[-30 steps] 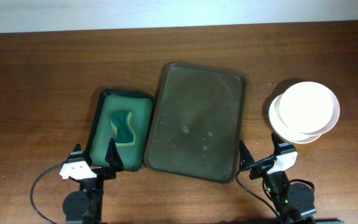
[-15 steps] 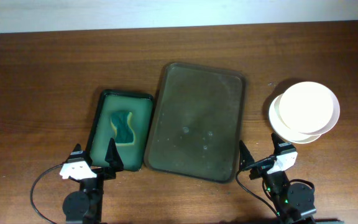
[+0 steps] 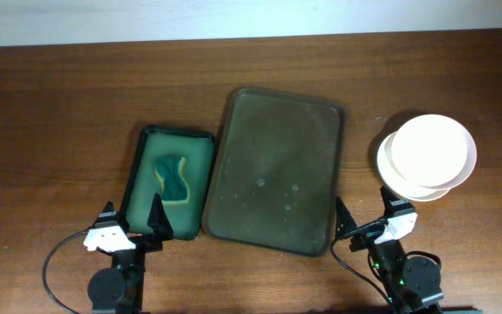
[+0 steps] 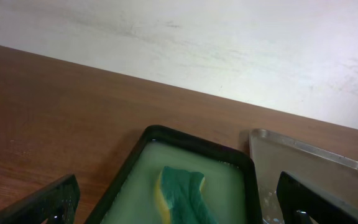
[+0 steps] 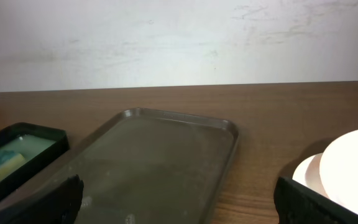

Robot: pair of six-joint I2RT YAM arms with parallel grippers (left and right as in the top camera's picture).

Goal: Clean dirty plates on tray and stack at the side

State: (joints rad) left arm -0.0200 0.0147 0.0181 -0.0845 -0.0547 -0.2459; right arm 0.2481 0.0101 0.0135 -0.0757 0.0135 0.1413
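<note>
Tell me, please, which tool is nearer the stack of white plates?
Right. The right tool sits just below the stack in the overhead view; the left tool is beyond the large tray, at the green tray's near end.

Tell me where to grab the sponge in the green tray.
Probably grip the sponge at its narrowed middle, coming from straight above. It lies flat in the small green tray, whose raised rim blocks side approaches. The wavy outline pinches in there, so the fingers span less.
</note>
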